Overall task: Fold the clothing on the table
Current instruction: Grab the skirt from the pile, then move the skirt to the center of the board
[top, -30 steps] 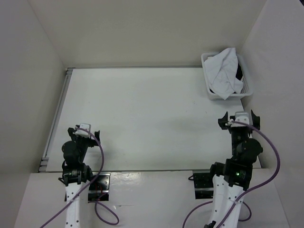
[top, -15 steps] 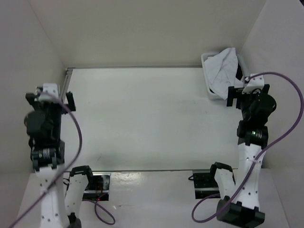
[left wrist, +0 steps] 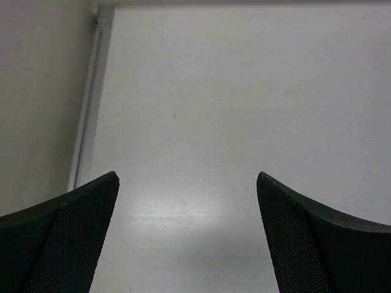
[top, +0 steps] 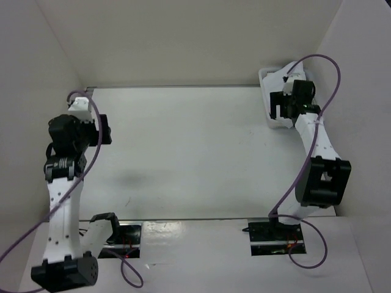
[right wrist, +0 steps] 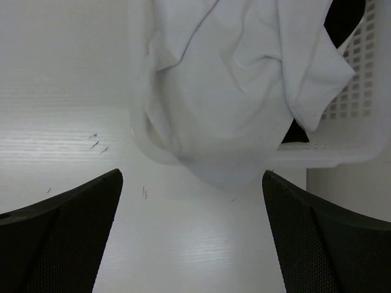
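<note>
Clothing drapes over basket front; black garment mostly hidden.

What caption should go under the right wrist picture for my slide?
Open right hand faces the clothing draped over the basket on the table.

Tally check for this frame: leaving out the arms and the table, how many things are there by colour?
White: 2, the clothing and the slotted basket that it lies in
Black: 1, a garment, mostly hidden behind the clothing in the basket
Total: 3
</note>
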You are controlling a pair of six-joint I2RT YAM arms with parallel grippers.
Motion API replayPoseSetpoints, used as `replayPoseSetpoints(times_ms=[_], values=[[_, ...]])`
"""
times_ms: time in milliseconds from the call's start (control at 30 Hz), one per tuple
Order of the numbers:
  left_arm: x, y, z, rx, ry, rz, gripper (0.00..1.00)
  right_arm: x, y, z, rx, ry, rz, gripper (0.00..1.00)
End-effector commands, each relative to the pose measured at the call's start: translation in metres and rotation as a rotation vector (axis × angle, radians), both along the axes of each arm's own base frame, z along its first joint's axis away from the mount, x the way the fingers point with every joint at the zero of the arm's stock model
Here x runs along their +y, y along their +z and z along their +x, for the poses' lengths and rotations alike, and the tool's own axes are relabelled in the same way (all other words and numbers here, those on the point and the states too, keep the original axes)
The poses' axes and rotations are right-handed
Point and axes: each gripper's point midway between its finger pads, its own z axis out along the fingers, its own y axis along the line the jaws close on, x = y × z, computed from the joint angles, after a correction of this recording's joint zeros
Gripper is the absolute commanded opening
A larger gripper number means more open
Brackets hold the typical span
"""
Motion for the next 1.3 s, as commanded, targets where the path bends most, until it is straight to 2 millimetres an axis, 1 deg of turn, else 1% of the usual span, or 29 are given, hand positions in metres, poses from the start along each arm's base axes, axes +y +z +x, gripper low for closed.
replayPoseSetpoints(times_ms=[0,33,67,100,133,233,333,400,467,567,600,633,667,700,733,767,833,867,933,967,1000,1033,1067,1100,1133,1167,1200,1233,1267], values=[[-0.014,0.064,-0.023,-0.29,-0.027,0.002,0.99,-0.013,0.001,0.033,-0.014,-0.051,-0.019,0.99],[-0.015,0.069,-0.027,-0.334,-0.026,0.003,0.99,-0.014,-0.004,0.04,-0.011,-0.051,-0.018,0.99],[-0.018,0.067,-0.033,-0.345,-0.035,0.003,0.99,-0.017,-0.013,0.044,0.009,-0.062,-0.024,0.99],[-0.024,0.069,-0.035,-0.354,-0.07,-0.004,0.99,-0.021,-0.029,0.052,0.034,-0.074,-0.031,0.99],[-0.025,0.06,-0.034,-0.316,-0.081,-0.004,0.99,-0.022,-0.031,0.057,0.036,-0.074,-0.031,0.99],[-0.018,0.055,-0.033,-0.304,-0.042,0.004,0.99,-0.025,-0.045,0.07,0.06,-0.082,-0.035,0.99],[-0.018,0.05,-0.033,-0.295,-0.042,0.002,0.99,-0.027,-0.051,0.075,0.069,-0.089,-0.04,0.92],[-0.017,0.046,-0.029,-0.277,-0.041,-0.002,0.99,-0.028,-0.047,0.076,0.062,-0.083,-0.049,0.91],[-0.017,0.043,-0.027,-0.267,-0.041,-0.004,0.99,-0.03,-0.05,0.078,0.065,-0.084,-0.061,0.84],[-0.016,0.038,-0.023,-0.246,-0.04,-0.009,0.99,-0.03,-0.057,0.076,0.075,-0.084,-0.06,0.5],[-0.016,0.038,-0.023,-0.246,-0.04,-0.009,0.99,-0.032,-0.055,0.077,0.067,-0.091,-0.067,0.21],[-0.016,0.038,-0.023,-0.246,-0.04,-0.009,0.99,-0.032,-0.055,0.077,0.067,-0.091,-0.067,0.08],[-0.016,0.038,-0.023,-0.246,-0.04,-0.009,0.99,-0.033,-0.055,0.076,0.068,-0.099,-0.073,0.0],[-0.016,0.038,-0.023,-0.246,-0.04,-0.009,0.99,-0.033,-0.053,0.076,0.072,-0.098,-0.072,0.0],[-0.018,0.038,-0.023,-0.246,-0.049,-0.012,0.99,-0.032,-0.046,0.076,0.057,-0.092,-0.068,0.0],[-0.018,0.038,-0.023,-0.246,-0.049,-0.012,0.99,-0.029,-0.028,0.075,0.024,-0.082,-0.063,0.0],[-0.019,0.033,-0.022,-0.229,-0.057,-0.019,0.99,-0.023,0.0,0.074,-0.025,-0.063,-0.041,0.0],[-0.019,0.033,-0.022,-0.228,-0.06,-0.01,0.99,-0.019,0.031,0.068,-0.074,-0.047,-0.035,0.0],[-0.02,0.03,-0.019,-0.206,-0.068,-0.018,0.99,-0.003,0.067,0.061,-0.136,0.012,0.011,0.0],[-0.022,0.031,-0.02,-0.204,-0.084,-0.015,0.99,0.01,0.103,0.049,-0.195,0.044,0.029,0.0],[-0.021,0.028,-0.018,-0.19,-0.084,-0.018,0.99,0.015,0.119,0.041,-0.224,0.068,0.038,0.0],[-0.023,0.022,-0.016,-0.167,-0.099,-0.019,0.99,0.039,0.137,0.035,-0.256,0.135,0.054,0.0],[-0.026,0.027,-0.016,-0.178,-0.114,-0.021,0.99,0.052,0.152,0.027,-0.291,0.166,0.056,0.0],[-0.025,0.021,-0.014,-0.156,-0.114,-0.027,0.99,0.066,0.179,0.009,-0.348,0.201,0.056,0.0],[-0.025,0.019,-0.013,-0.147,-0.113,-0.029,0.99,0.093,0.186,-0.001,-0.358,0.273,0.073,0.0],[-0.025,0.019,-0.013,-0.147,-0.113,-0.029,0.99,0.106,0.191,-0.009,-0.371,0.303,0.077,0.0],[-0.025,0.019,-0.013,-0.147,-0.117,-0.021,0.99,0.12,0.205,-0.026,-0.402,0.35,0.087,0.0],[-0.025,0.019,-0.013,-0.147,-0.117,-0.021,0.99,0.148,0.205,-0.036,-0.403,0.438,0.115,0.0],[-0.025,0.019,-0.013,-0.147,-0.117,-0.021,0.99,0.161,0.204,-0.046,-0.396,0.482,0.13,0.0]])
